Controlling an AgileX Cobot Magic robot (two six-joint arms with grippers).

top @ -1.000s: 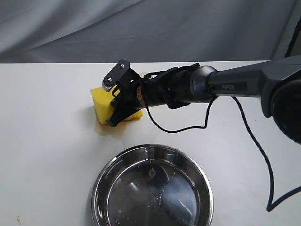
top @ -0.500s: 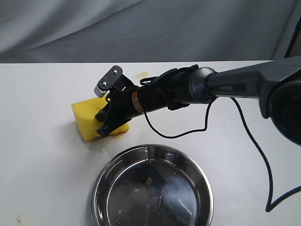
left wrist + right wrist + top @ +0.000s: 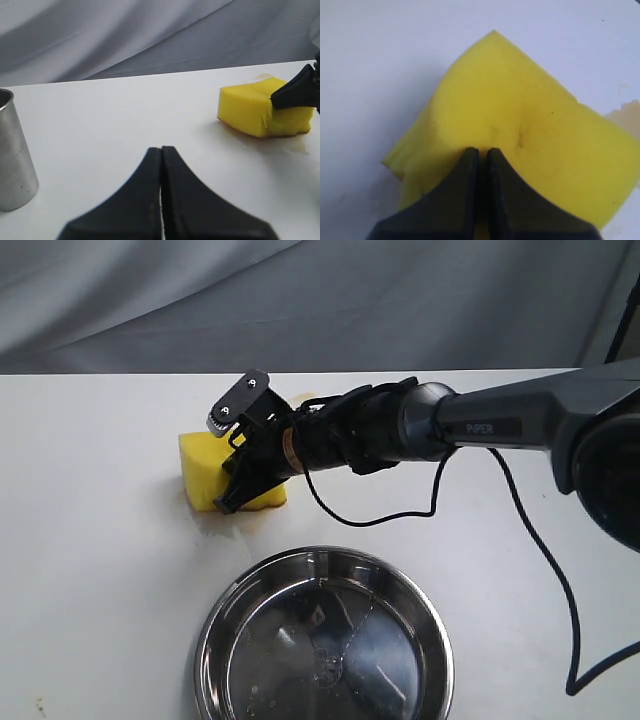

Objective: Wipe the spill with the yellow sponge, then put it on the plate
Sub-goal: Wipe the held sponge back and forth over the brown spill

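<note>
- Right pincer (image 3: pixel 228 502): reaches in from the right of the exterior view to centre-left. Its jaws are drawn almost together, pinching the foam of the yellow sponge (image 3: pixel 205 468); the right wrist view shows the two dark tips (image 3: pixel 480 152) sunk side by side into the dimpled foam.
- Yellow sponge: sits left of centre on the white counter (image 3: pixel 100 540), above the plate's upper left rim and apart from it.
- Spill (image 3: pixel 255 515): a thin amber film along the sponge's lower edge, with a further stain just above and to the right of the sponge.
- Plate (image 3: pixel 215 620): a round stainless-steel dish at lower centre, holding no sponge.
- Left pincer (image 3: pixel 161 149): jaws closed on nothing, above bare counter and well apart from the sponge.
- Steel cup (image 3: pixel 12 155): stands upright on the counter, seen only in the left wrist view.
</note>
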